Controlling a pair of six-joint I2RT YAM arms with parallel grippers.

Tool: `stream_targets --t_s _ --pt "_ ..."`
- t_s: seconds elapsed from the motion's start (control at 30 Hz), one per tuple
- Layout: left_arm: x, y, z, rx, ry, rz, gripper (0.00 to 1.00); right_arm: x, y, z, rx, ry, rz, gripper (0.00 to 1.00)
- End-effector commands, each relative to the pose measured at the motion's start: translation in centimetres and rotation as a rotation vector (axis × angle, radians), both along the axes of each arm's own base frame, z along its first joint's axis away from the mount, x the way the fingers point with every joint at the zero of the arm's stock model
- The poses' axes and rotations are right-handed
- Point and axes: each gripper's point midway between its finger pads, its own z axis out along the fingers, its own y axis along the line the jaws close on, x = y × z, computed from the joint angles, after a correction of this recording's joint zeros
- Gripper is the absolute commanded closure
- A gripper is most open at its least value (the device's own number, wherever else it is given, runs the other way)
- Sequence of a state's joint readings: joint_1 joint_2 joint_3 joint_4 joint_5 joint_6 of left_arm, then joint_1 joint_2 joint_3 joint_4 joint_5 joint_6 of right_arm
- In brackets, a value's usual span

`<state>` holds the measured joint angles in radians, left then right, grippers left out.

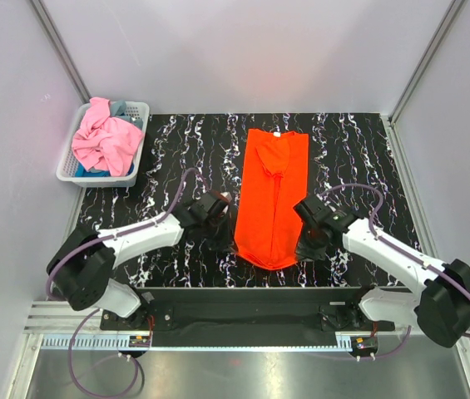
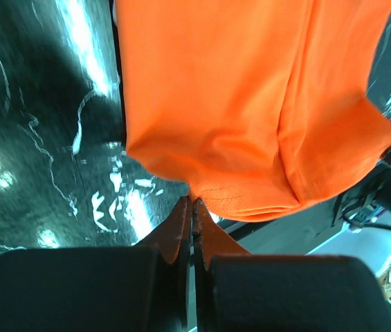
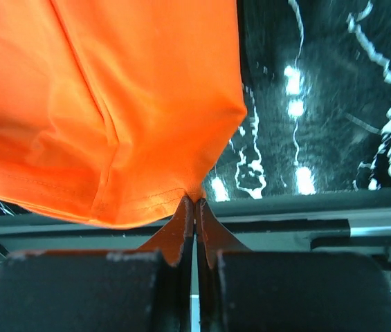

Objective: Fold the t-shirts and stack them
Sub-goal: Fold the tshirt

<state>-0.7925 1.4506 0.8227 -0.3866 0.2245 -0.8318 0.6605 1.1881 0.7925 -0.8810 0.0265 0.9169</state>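
Observation:
The orange t-shirt (image 1: 273, 195) lies folded into a long narrow strip down the middle of the black marbled table, collar at the far end. My left gripper (image 2: 194, 200) is shut on the near left corner of its hem, and my right gripper (image 3: 195, 200) is shut on the near right corner. In the top view the left gripper (image 1: 231, 243) and right gripper (image 1: 301, 248) flank the shirt's near end. The hem (image 2: 264, 200) hangs bunched between them. A pink t-shirt (image 1: 106, 140) sits crumpled in the basket, with blue-grey cloth (image 1: 120, 108) peeking out behind it.
The white lattice basket (image 1: 68, 170) stands at the table's far left corner. Grey walls enclose the table on three sides. The near table edge and a metal rail (image 1: 243, 337) run right below the grippers.

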Motion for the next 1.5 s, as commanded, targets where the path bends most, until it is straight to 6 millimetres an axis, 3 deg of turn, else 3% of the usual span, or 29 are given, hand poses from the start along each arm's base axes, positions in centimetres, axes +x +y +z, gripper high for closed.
stream_targets --t_s 0.0,0.13,0.4,0.47,0.53,0.57,0.67,0.77,0.8,0.97,1.0,1.07,1.23,1.47 --pt "1.8 -1.3 2.1 -0.054 -0.031 -0.019 1.0 2.5 -0.7 1.5 -0.033 -0.07 0.003 1.0" --pt "4.0 -1.4 3.1 -0.065 -0.041 -0.001 1.0 4.5 -1.9 2.1 -0.031 -0.088 -0.019 1.0" --pt "8.6 -2.5 5.0 -0.136 -0.048 0.017 1.0 9.4 -2.1 3.8 -0.022 -0.158 0.035 1.0" --pt "10.6 -2.4 5.7 -0.134 -0.071 0.037 1.0 10.9 -2.3 4.5 -0.022 -0.182 0.039 1.0" --pt "12.0 -1.7 5.0 -0.094 -0.063 0.055 1.0 12.0 -2.4 4.3 -0.034 -0.181 0.04 1.0" --pt "12.9 -2.1 5.8 -0.114 -0.074 0.054 1.0 13.2 -2.6 5.0 -0.042 -0.211 0.043 1.0" --pt "15.1 -2.7 6.9 -0.162 -0.105 0.042 1.0 15.3 -3.0 5.1 -0.066 -0.219 0.055 1.0" --pt "17.0 -2.5 6.4 -0.15 -0.104 0.056 1.0 17.5 -3.7 5.1 -0.086 -0.223 0.055 1.0" --pt "18.1 -2.7 7.3 -0.172 -0.122 0.058 1.0 18.1 -4.0 4.6 -0.095 -0.209 0.051 1.0" --pt "20.8 -3.1 6.9 -0.179 -0.129 0.052 1.0 21.6 -4.3 5.5 -0.11 -0.252 0.084 1.0" --pt "21.4 -3.2 7.2 -0.198 -0.135 0.047 1.0 22.1 -4.3 4.7 -0.116 -0.232 0.089 1.0" --pt "22.3 -3.4 6.8 -0.211 -0.134 0.054 1.0 23.2 -4.5 5.1 -0.117 -0.239 0.089 1.0" --pt "24.4 -3.3 5.7 -0.241 -0.131 0.071 1.0 25.0 -4.8 4.7 -0.101 -0.242 0.084 1.0" --pt "27.1 -3.7 6.1 -0.325 -0.18 0.078 1.0 27.5 -5.2 3.8 -0.1 -0.245 0.081 1.0"
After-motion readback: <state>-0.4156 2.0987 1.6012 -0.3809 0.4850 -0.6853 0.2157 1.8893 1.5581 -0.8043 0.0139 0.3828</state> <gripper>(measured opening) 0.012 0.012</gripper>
